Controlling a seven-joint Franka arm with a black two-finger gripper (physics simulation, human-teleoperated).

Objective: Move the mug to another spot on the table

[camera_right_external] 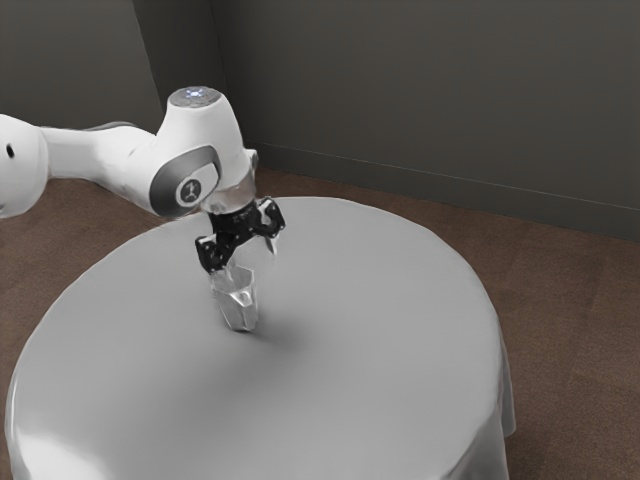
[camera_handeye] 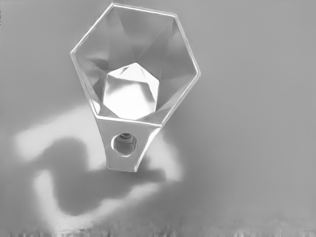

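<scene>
A silvery, faceted mug (camera_right_external: 238, 302) stands upright on the round table (camera_right_external: 380, 330), a little to the exterior view's left of its centre. My gripper (camera_right_external: 241, 257) hangs just above the mug's rim, open, with a black finger (camera_right_external: 211, 256) on either side and nothing gripped between them. From the wrist camera I look straight down into the mug (camera_handeye: 132, 89): a six-sided rim, a shiny bottom, and a flat handle (camera_handeye: 125, 146) with a round hole sticking out from one side. My hand's shadow falls on the cloth beside the handle.
A plain grey cloth (camera_right_external: 450, 400) covers the table and drapes over its edge. Brown floor (camera_right_external: 570, 300) and dark walls surround it. Bare cloth stretches on all sides of the mug, widest toward the exterior view's right and front.
</scene>
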